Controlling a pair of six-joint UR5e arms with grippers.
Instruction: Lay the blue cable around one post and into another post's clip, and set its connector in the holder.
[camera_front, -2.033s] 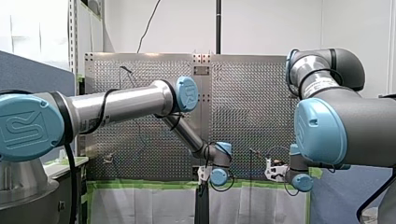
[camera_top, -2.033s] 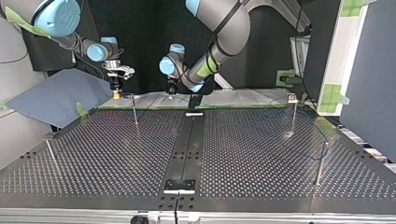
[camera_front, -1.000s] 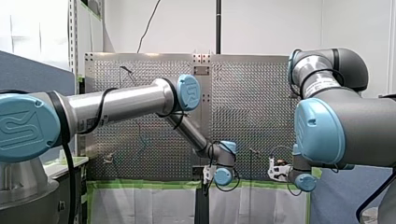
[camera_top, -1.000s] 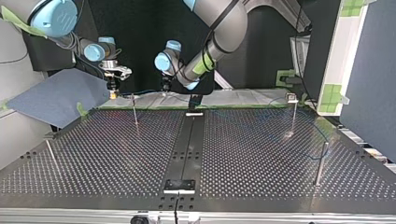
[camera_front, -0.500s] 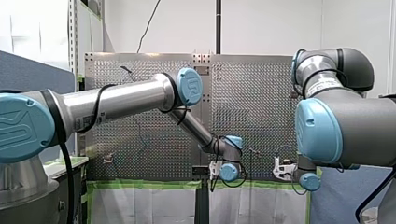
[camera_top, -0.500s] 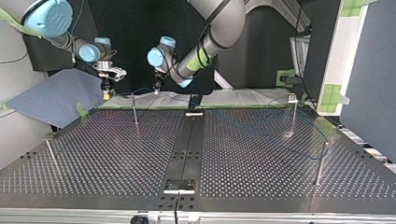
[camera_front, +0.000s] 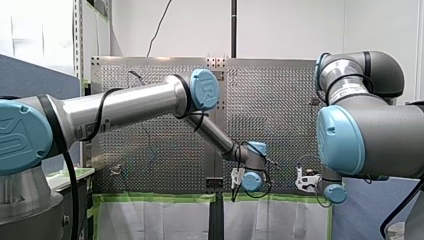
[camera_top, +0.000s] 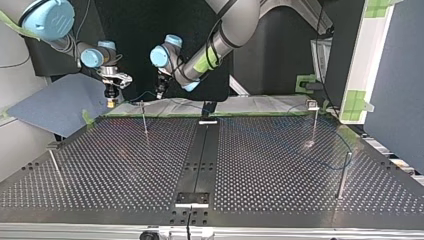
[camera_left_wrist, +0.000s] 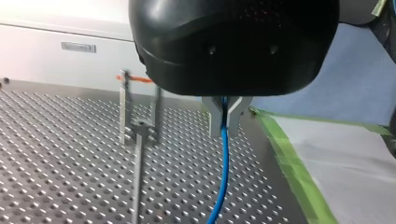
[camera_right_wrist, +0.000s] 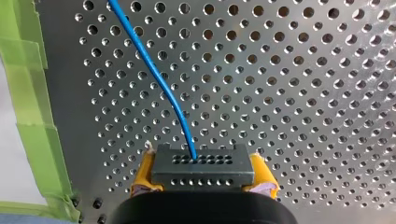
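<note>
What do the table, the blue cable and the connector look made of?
Table: metal, probably, brushed grey sheen with punched holes. Cable: smooth blue plastic jacket, it bends in a soft curve. Connector: matte black, likely moulded plastic, with rows of small holes.

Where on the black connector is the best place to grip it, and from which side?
Grip the connector on its two short ends, from behind, opposite the holed face where the blue cable exits, leaving that face free. My right gripper holds it so, yellow pads on each end.
</note>
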